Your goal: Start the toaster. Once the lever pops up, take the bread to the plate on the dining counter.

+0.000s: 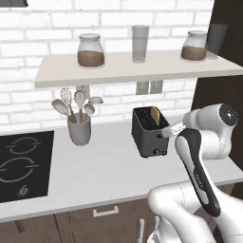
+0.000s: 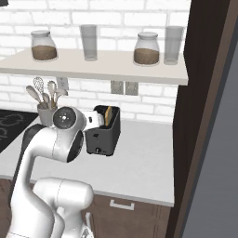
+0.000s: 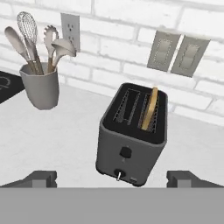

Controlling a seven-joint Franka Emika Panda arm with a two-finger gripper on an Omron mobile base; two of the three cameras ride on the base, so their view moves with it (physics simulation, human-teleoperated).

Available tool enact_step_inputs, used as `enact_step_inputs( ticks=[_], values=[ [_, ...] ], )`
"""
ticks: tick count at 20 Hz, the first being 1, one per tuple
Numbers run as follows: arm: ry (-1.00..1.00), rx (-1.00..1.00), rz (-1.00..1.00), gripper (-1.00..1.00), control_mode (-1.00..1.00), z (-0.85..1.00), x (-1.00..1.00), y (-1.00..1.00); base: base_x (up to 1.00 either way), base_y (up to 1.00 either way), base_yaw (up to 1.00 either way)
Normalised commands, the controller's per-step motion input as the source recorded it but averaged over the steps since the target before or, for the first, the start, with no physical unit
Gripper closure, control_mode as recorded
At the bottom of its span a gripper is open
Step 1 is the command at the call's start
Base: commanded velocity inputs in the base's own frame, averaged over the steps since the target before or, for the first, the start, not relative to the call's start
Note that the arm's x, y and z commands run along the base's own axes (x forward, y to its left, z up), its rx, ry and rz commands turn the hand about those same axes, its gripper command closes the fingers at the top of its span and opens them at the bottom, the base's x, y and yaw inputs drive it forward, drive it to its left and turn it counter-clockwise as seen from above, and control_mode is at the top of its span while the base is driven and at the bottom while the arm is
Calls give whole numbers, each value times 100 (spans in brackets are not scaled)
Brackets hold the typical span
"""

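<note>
The tool point(image 3: 112, 178) stood wide open and empty, its two tips spread either side of the toaster point(image 3: 132, 133), held short of the narrow front face so that it could come in on the lever point(image 3: 118, 175). That lever looked high on the face, though it was too small to say how it sat. The bread point(image 3: 149, 109) stood upright in the slot farther from the utensil pot point(image 3: 40, 87), poking above the top. The toaster sat on the white counter point(image 3: 65, 131), near the brick wall, under the outlets point(image 3: 177, 52).
</note>
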Motion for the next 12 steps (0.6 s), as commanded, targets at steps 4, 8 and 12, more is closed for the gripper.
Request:
enact_step_inputs(
  ticks=[4, 8, 12],
  values=[
    [0, 7, -27, -100, -100, 0, 21, -25, 0, 0, 0],
    [0, 5, -34, -100, -100, 0, 24, -16, 0, 0, 0],
    [3, 6, -14, -100, -100, 0, 30, -17, 0, 0, 0]
  ],
)
